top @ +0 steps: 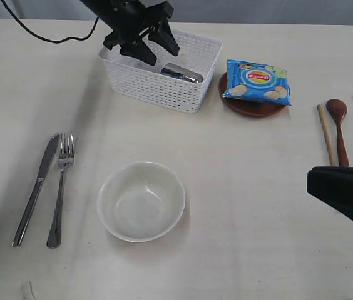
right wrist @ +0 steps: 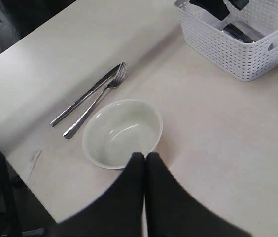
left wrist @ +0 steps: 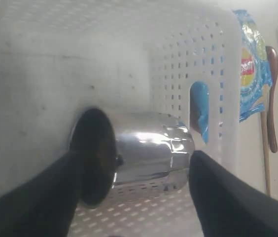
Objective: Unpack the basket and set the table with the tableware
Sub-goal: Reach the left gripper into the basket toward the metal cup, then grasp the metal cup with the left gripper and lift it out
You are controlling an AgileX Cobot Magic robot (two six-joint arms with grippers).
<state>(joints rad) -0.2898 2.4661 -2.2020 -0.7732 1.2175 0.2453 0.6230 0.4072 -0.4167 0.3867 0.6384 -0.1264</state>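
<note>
- The basket [top: 158, 87] is found at the far side of the table [top: 258, 206] and is used as the reference below.
- The left gripper [left wrist: 135, 163] is lowered into the basket. Its jaws are spread wide, with one finger on each side of the cup [left wrist: 149, 153].
- The cup is lying on its side on the basket floor. Contact between fingers and cup cannot be confirmed.
- The bowl [top: 141, 200] is set upright on the table, in front of the basket.
- The knife [top: 35, 187] and fork [top: 61, 187] are laid side by side, in front of the basket and to its left.
- The plate [top: 251, 107] is placed just beside the right end of the basket, and the chips bag [top: 258, 81] is resting on it.
- The spoon [top: 339, 128] and chopsticks [top: 325, 134] are laid well to the right of the basket, beyond the plate, with the spoon between the two sticks.
- The right gripper [right wrist: 145, 163] is held above the table, far to the right of the bowl. Its fingers are pressed together and nothing is seen between them.
</note>
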